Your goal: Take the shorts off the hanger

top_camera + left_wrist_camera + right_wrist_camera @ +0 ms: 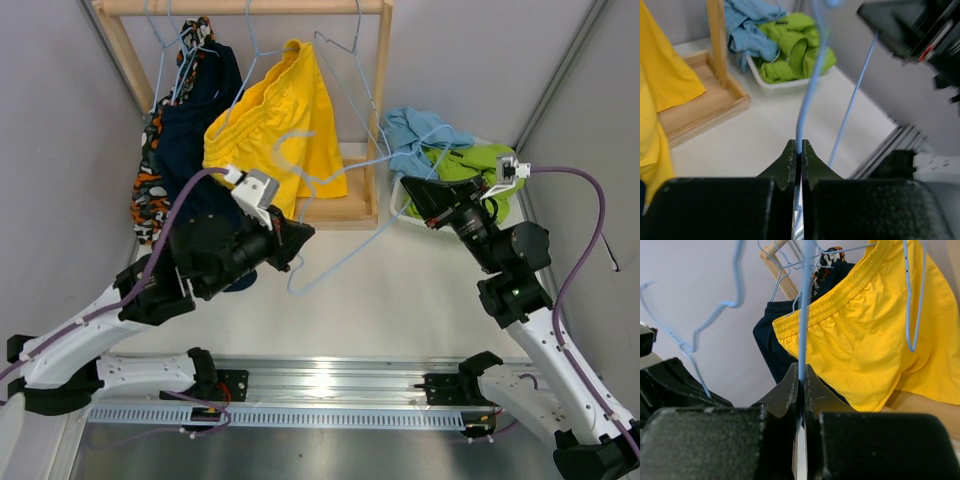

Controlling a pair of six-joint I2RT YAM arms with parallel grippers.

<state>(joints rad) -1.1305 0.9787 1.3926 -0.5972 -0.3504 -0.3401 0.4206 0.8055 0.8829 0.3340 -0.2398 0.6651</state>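
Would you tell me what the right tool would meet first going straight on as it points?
Probably the yellow shorts: the right tool, shut on the blue hanger, aims at their waistband, though depth is unclear.

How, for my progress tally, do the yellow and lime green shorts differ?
The yellow shorts hang spread from the wooden rack; the lime green shorts lie crumpled in the basket. The yellow shorts neighbour the navy shorts; the lime green shorts touch the light blue shorts. Both are bright fabric.

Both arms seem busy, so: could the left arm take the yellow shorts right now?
Probably not yet: the left claw is shut on the blue wire hanger. The yellow shorts hang close by otherwise.
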